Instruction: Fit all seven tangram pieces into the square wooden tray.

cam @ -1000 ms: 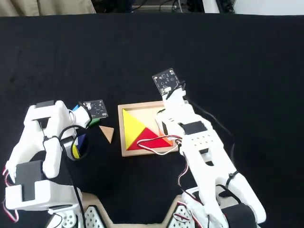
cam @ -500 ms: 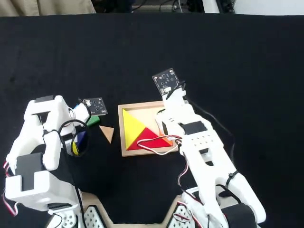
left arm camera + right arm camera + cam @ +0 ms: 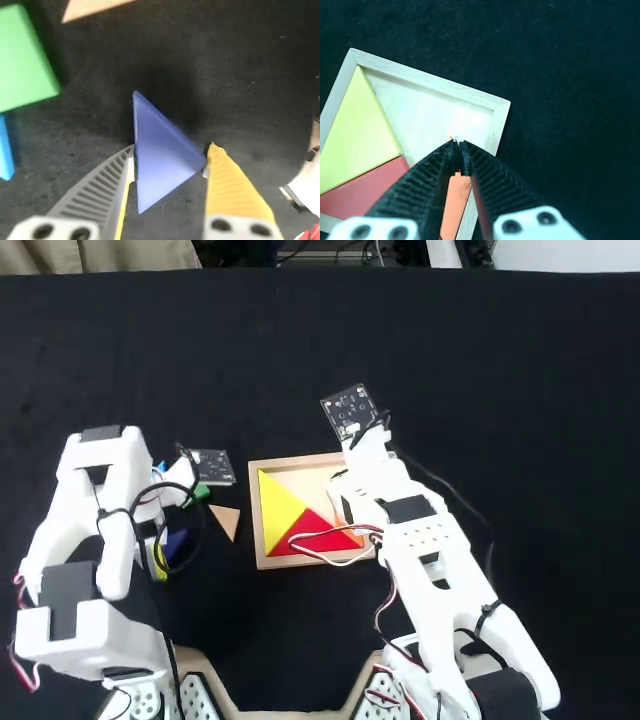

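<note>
**Left gripper** (image 3: 171, 149), lower left of the high view: the grey and yellow fingers (image 3: 230, 190) bear on 2 opposite sides of the blue triangle (image 3: 157, 165). This is a flat, matte piece with crisp edges. Whether it is clear of the black cloth (image 3: 480, 360) cannot be told.

**Loose pieces:**
- A green piece (image 3: 22, 60) lies just beyond, with a light blue piece (image 3: 4, 145) beside it.
- A natural wood triangle (image 3: 226, 521) lies between these pieces and the tray, apart from both.

**Square wooden tray** (image 3: 432, 80), centre of the high view:
- It has a pale rim.
- The yellow triangle (image 3: 280, 502) is against its left side and the red triangle (image 3: 318, 543) is along its near edge. The 2 meet on a diagonal.

**Right gripper** (image 3: 457, 147): it sits over the tray with its fingers closed tip to tip. An orange piece (image 3: 455, 195) lies beneath them, beside the red triangle.

**Markings:** print on the 2 wrist boards (image 3: 347, 413) is too small to read.
</note>
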Robot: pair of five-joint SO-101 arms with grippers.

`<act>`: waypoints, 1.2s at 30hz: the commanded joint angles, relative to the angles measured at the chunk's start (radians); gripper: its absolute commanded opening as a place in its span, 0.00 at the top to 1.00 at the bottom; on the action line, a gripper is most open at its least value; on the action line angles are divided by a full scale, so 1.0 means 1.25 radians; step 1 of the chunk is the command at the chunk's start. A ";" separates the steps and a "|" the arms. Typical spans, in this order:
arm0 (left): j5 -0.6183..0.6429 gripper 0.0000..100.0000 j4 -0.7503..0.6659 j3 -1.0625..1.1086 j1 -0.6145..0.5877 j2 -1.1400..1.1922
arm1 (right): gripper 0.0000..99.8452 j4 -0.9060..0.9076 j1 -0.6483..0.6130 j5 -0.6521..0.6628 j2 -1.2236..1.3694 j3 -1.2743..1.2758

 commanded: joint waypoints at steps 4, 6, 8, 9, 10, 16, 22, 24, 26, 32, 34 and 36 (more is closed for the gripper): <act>0.119 0.92 0.059 -0.045 0.132 -0.156 | 0.99 -0.017 0.015 0.009 -0.006 -0.010; 0.214 0.92 0.058 -0.048 0.181 -0.206 | 0.99 -0.017 0.020 0.009 -0.006 -0.010; 0.325 0.92 0.058 -0.061 0.242 -0.257 | 0.99 -0.017 0.048 0.004 -0.007 -0.019; 0.396 0.92 0.058 -0.071 0.274 -0.280 | 0.99 -0.015 0.070 0.002 -0.007 -0.029; 0.471 0.92 0.058 -0.084 0.305 -0.300 | 0.99 -0.016 0.102 -0.007 -0.007 -0.036; 0.929 0.92 -0.070 -0.117 0.446 -0.346 | 0.99 -0.017 0.273 -0.203 -0.002 -0.068; 1.336 0.92 -0.318 -0.117 0.456 -0.243 | 0.99 -0.068 0.336 -0.242 -0.001 -0.060; 1.448 0.92 -0.378 -0.121 0.461 -0.191 | 0.99 -0.068 0.344 -0.245 -0.001 -0.058; 1.498 0.92 -0.427 -0.125 0.487 -0.147 | 0.99 -0.068 0.349 -0.245 -0.001 -0.058; 1.520 0.92 -0.476 -0.160 0.587 -0.060 | 0.99 -0.093 0.356 -0.244 0.001 -0.051; 1.523 0.92 -0.487 -0.187 0.593 -0.038 | 0.99 -0.108 0.356 -0.242 0.001 -0.046; 1.525 0.93 -0.491 -0.212 0.595 -0.015 | 0.99 -0.109 0.356 -0.242 -0.001 -0.045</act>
